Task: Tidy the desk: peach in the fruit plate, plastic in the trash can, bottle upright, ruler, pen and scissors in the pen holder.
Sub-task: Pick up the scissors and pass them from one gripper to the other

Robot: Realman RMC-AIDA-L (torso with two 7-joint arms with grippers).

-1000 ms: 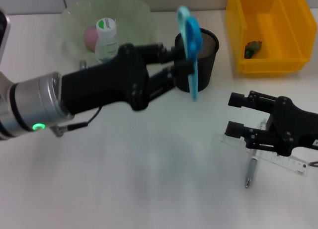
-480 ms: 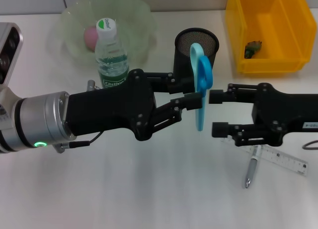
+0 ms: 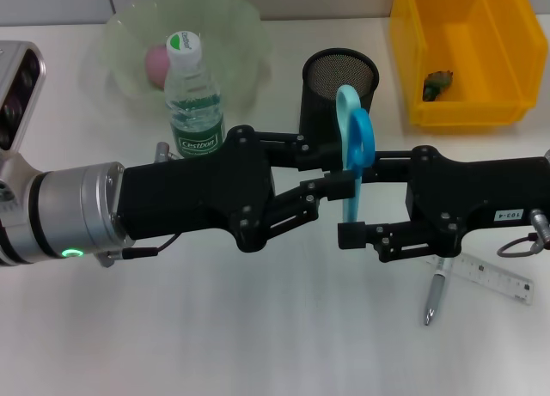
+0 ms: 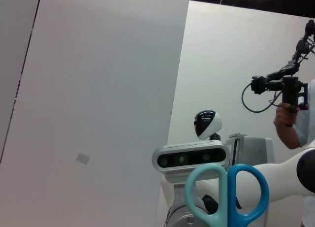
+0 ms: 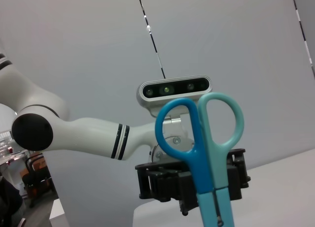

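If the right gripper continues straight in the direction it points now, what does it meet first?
Most likely the scissors, held upright by the left gripper. The right gripper points toward the robot's left with its fingers open on either side of the blades. Just beyond them are the left gripper's fingers, though depth is uncertain.

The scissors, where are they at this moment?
In the head view the scissors hang upright above the desk's middle, between the left claw and right claw, just in front of the black pen holder.
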